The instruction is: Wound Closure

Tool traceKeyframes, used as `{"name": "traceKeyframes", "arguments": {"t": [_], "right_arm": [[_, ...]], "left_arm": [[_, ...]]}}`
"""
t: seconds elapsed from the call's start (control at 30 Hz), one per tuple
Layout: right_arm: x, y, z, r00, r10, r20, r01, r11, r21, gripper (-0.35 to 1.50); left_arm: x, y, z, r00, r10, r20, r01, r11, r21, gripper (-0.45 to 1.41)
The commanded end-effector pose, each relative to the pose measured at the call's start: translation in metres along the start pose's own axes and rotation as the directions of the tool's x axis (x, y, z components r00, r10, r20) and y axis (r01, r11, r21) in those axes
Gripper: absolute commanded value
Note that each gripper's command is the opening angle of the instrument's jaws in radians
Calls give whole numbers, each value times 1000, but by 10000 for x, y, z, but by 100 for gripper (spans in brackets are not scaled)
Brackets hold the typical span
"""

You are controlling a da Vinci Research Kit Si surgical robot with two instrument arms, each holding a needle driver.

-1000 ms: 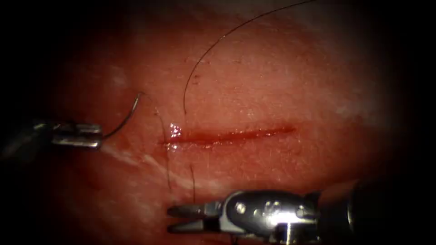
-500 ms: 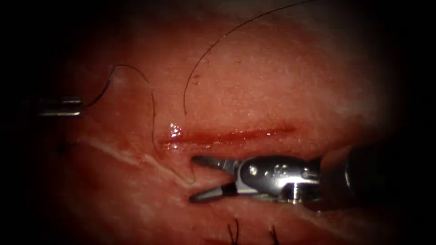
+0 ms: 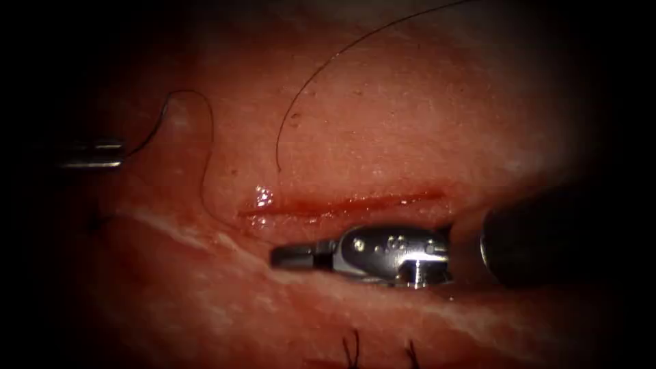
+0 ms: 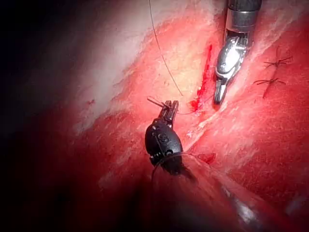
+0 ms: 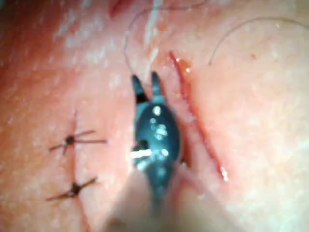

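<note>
The cut point(image 3: 342, 203) runs across the tissue point(image 3: 410, 123), wet with red fluid. At the far left my left tool point(image 3: 113, 155) is shut on one end of the curved needle point(image 3: 152, 131). The needle hangs free of the tissue, left of the cut. Thread point(image 3: 205, 164) loops from the needle down to the cut's left end. Just below that end my right tool point(image 3: 277, 256) is shut on the thread. The left wrist view has the left tool point(image 4: 169, 107), the right tool point(image 4: 218, 98) and the cut point(image 4: 205, 72). The right tool point(image 5: 146, 86) lies beside the cut point(image 5: 193, 111).
A loose strand of thread point(image 3: 307, 82) arcs from the upper edge down to just above the cut. Two tied stitches point(image 3: 352, 348) sit low in the endoscope view, the same stitches point(image 5: 71, 140) near the right tool. A pale ridge point(image 3: 191, 236) crosses the tissue.
My right tool rose to the cut's lower edge, opened around the thread, then shut on it. The left tool moved left and up with the needle, drawing the thread into a loop.
</note>
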Motion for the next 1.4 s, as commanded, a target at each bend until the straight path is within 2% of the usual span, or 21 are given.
{"name": "traceKeyframes", "arguments": {"t": [0.03,0.3,0.67,0.77,0.83,0.87,0.93,1.0,1.03,1.17,1.27,1.4], "right_arm": [[-11,-10,6,1000,2,-3,-2,1000,21,-35],[1,-34,-6,1000,-4,13,3,998,56,-35],[61,-121,-10,999,-25,-25,28,991,128,-35],[75,-133,-7,999,-24,-41,30,989,143,-35],[82,-130,-6,999,-17,-50,23,990,139,-35],[83,-125,-7,998,-11,-59,19,990,137,-27],[80,-112,-10,998,-3,-65,10,995,101,46],[75,-100,-13,998,3,-62,1,998,68,89],[71,-94,-15,998,6,-59,-2,998,58,96],[52,-72,-26,999,12,-52,-9,999,44,91],[40,-55,-34,999,16,-49,-15,999,28,103],[32,-40,-32,999,-9,-47,9,1000,6,99]], "left_arm": [[-9,-1,7,1000,-1,-1,1,1000,-2,-45],[-28,-12,8,1000,10,3,-10,1000,2,-45],[-45,-20,9,1000,28,3,-28,1000,8,-45],[-46,-20,9,1000,28,4,-28,1000,11,-45],[-46,-20,9,1000,28,4,-28,1000,11,-45],[-46,-20,8,1000,28,4,-28,1000,12,-45],[-46,-19,8,1000,28,4,-28,1000,12,-45],[-47,-20,7,1000,28,5,-28,1000,12,-45],[-47,-20,6,1000,28,5,-28,1000,13,-45],[-48,-24,5,1000,28,6,-28,1000,14,-45],[-51,-29,3,1000,28,7,-29,999,16,-45],[-58,-35,1,999,31,9,-31,999,24,-45]]}}
